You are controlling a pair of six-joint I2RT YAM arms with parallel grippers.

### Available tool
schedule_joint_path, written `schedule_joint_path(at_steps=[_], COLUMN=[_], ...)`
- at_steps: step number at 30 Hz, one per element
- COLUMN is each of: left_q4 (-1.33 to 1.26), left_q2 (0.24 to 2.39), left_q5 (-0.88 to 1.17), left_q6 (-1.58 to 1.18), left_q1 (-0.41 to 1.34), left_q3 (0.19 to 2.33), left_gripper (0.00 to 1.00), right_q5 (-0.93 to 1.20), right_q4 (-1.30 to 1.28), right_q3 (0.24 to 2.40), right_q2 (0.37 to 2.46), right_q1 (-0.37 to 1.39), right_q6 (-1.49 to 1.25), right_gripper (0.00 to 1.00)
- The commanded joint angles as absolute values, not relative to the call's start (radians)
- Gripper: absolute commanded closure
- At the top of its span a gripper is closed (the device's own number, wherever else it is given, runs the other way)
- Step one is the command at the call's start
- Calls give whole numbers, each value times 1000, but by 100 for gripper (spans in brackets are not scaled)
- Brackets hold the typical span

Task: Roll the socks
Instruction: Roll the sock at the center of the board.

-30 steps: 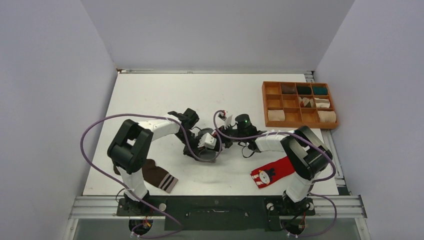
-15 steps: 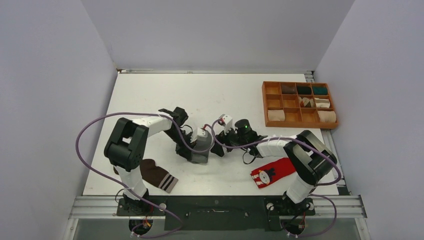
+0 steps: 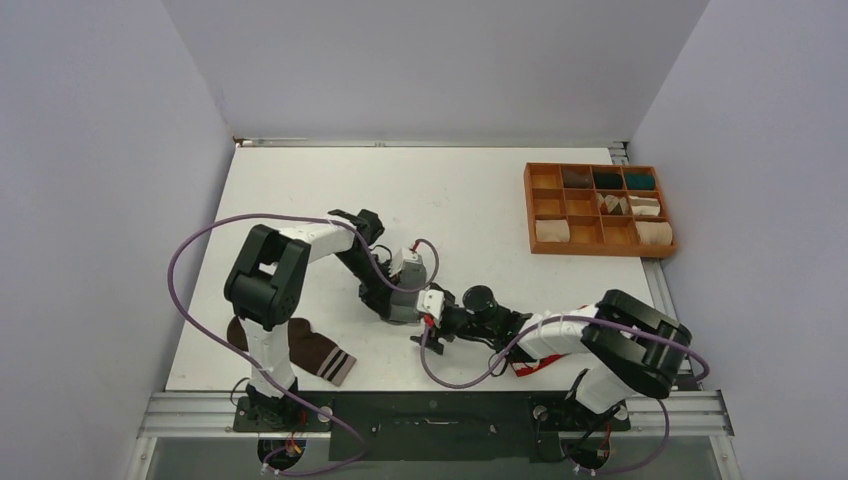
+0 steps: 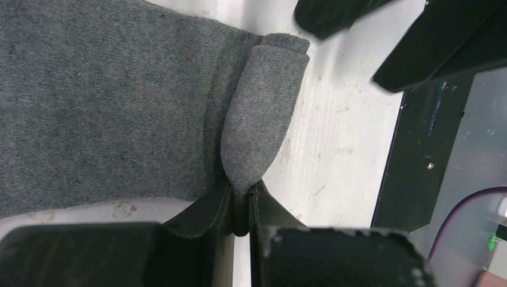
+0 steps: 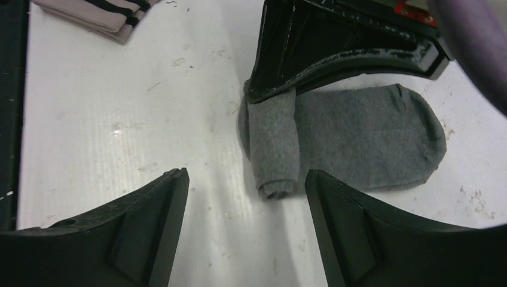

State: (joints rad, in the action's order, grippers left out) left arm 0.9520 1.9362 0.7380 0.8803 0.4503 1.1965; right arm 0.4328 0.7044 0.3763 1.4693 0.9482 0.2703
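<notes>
Grey sock [image 4: 119, 107] first: your left pincer [image 4: 239, 203] is clamped on one end of the short roll [image 4: 263, 113] begun at the end away from the toe, probably so that turn cannot spring open. The rest of the sock lies flat on the table [image 5: 89, 119]. Your right pincer [image 5: 245, 179] faces the roll's free end with jaws spread wide and nothing in them, seemingly placed to push the roll onward. Farther out, the brown sock [image 3: 318, 352] lies flat by the left arm's base. The red sock [image 3: 522, 368] is mostly hidden under the right arm. The wooden tray [image 3: 528, 210] sits well apart.
</notes>
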Motion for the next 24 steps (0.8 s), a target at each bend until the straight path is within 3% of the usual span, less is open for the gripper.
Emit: schedule_joint_path(at_steps=[1, 6, 14, 15, 17, 19, 24], left_q4=[1002, 1022, 1045, 1064, 1078, 1072, 1018], left_q2=[1978, 2003, 1999, 1994, 1973, 1928, 1753], left_q5=[770, 777, 778, 776, 780, 804, 856], left_q6=[869, 877, 900, 914, 938, 972, 1056], left_q1=[447, 448, 449, 449, 438, 412, 323], left_q3=[1246, 1259, 1262, 1265, 1265, 1246, 1189], left_gripper=[100, 100, 99, 93, 71, 60, 55], right_q5=[410, 397, 334, 333, 361, 398, 709], right_q4=[790, 768, 717, 703, 654, 566, 404], right_q3=[480, 546, 573, 574, 580, 609, 689], right_q2=[1596, 1684, 1736, 1733, 1719, 1706, 1780], right_q1=[963, 963, 961, 954, 935, 919, 801], right_q6=[388, 402, 325, 293, 228, 161, -93], right_gripper=[30, 39, 82, 87, 94, 95, 95])
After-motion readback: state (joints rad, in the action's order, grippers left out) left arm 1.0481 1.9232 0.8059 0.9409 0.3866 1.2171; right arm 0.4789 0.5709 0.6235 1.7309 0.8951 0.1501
